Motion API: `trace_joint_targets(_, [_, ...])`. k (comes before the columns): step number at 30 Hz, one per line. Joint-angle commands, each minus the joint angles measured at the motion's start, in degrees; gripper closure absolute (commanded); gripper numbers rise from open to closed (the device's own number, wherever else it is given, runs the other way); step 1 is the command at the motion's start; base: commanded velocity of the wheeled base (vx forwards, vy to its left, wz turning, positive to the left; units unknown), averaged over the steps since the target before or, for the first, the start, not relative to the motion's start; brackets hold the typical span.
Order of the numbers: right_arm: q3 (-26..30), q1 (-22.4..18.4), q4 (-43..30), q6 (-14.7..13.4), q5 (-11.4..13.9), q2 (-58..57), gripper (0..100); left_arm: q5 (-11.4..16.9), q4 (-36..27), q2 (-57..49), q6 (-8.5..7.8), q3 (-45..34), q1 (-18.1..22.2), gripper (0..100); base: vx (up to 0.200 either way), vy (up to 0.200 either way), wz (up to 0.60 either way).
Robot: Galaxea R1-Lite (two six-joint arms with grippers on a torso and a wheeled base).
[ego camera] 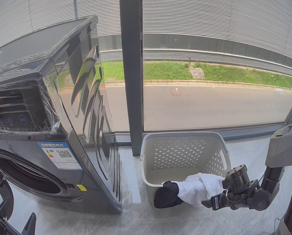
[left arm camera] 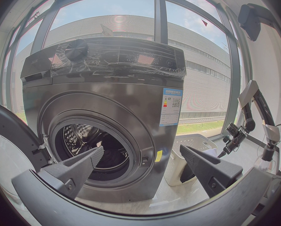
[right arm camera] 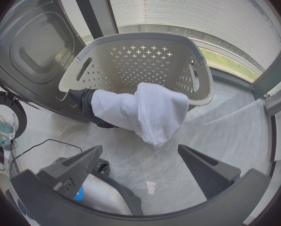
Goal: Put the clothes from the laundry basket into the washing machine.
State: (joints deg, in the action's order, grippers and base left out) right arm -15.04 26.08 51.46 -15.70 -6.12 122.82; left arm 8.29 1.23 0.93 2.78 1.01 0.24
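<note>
The right tool (right arm camera: 139, 156) is hanging with its fingers spread wide and nothing between them, just short of a white-and-black garment (right arm camera: 153, 113). The garment is draping over the near rim of the laundry basket (right arm camera: 137, 36), which is sitting on the floor (right arm camera: 209, 135) beside the washing machine (left arm camera: 115, 94). The left tool (left arm camera: 140, 157), likewise spread and empty, is facing the machine's drum opening (left arm camera: 93, 154), whose door (left arm camera: 8, 135) is standing open.

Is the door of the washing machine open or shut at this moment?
Open. The door is swung aside from the washing machine, and the drum shows through the round opening.
</note>
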Motion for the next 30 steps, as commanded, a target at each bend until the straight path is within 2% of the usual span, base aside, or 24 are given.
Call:
trace_joint_targets(1, [-3.6,3.3,0.0,-3.8,-2.8,4.7,0,0.0,0.1,-0.9,-0.05,0.0,0.0,0,0.0,0.0,0.0])
trace_joint_targets(2, [-5.3,3.4,0.0,-5.7,-4.3,6.2,0,-0.1,0.1,-0.9,-0.05,0.0,0.0,0,0.0,0.0,0.0])
trace_joint_targets(8, [-6.1,3.2,0.0,-9.4,-6.1,8.8,0,-0.1,0.1,-0.9,-0.05,0.0,0.0,0,0.0,0.0,0.0])
trace_joint_targets(12, [-9.1,2.8,0.0,-11.5,-7.1,9.9,0,-0.1,0.2,-0.9,-0.05,-0.1,0.0,0,0.0,0.0,0.0])
trace_joint_targets(18, [-11.1,-0.1,0.0,-15.4,-8.6,10.9,0,-0.1,0.4,-0.9,-0.05,-0.1,0.0,0,0.0,0.0,0.0])
trace_joint_targets(25, [-11.3,-1.5,0.0,-15.6,-8.7,12.1,0,-0.1,0.4,-0.9,-0.05,-0.1,0.0,0,0.0,0.0,0.0])
trace_joint_targets(26, [-11.9,-1.5,0.0,-15.9,-8.7,12.6,100,-0.1,0.4,-0.9,-0.05,-0.1,0.0,0,0.0,0.0,0.0])
trace_joint_targets(30, [-12.9,-1.4,0.0,-15.9,-8.9,13.5,100,-0.1,0.4,-0.9,0.03,-0.1,0.0,0,0.0,0.0,0.0])
